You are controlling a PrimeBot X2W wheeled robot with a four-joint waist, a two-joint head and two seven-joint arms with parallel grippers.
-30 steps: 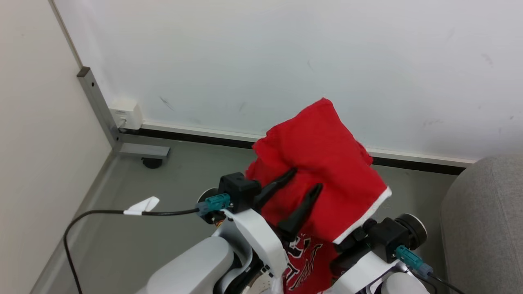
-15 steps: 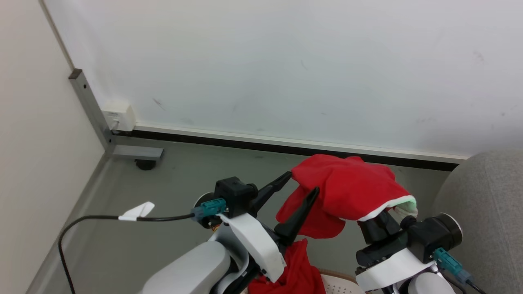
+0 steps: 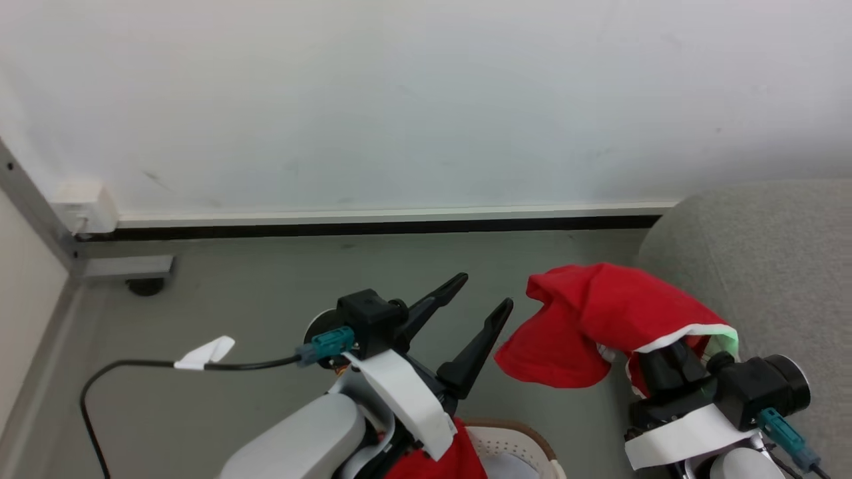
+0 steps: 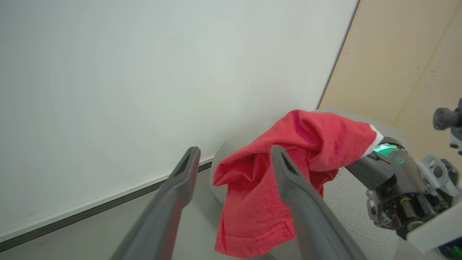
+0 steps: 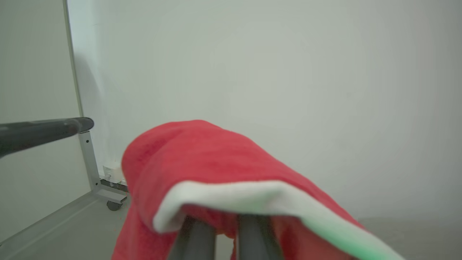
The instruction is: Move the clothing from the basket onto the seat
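Note:
A red piece of the clothing (image 3: 599, 313) with a white trim hangs draped over my right gripper (image 5: 223, 225), whose two fingers stand close together, shut on it beneath the cloth. It hangs in the air just left of the seat (image 3: 765, 266), a grey sofa with a rounded arm. My left gripper (image 3: 483, 291) is open and holds nothing, a short way left of the garment. In the left wrist view the clothing (image 4: 306, 144) hangs beyond my spread fingers (image 4: 187, 173). The basket (image 3: 526, 432) shows at the bottom edge, with more red fabric (image 3: 452, 459) in it.
A white wall with a black baseboard (image 3: 373, 228) runs across ahead. A metal frame foot on a caster (image 3: 130, 269) and a white wall box (image 3: 80, 199) stand at the left. A black cable (image 3: 133, 364) trails from my left wrist over the grey floor.
The garment has come clear of my left fingers, which spread wider, and it moved right with my right gripper toward the sofa arm. The head camera has swung right.

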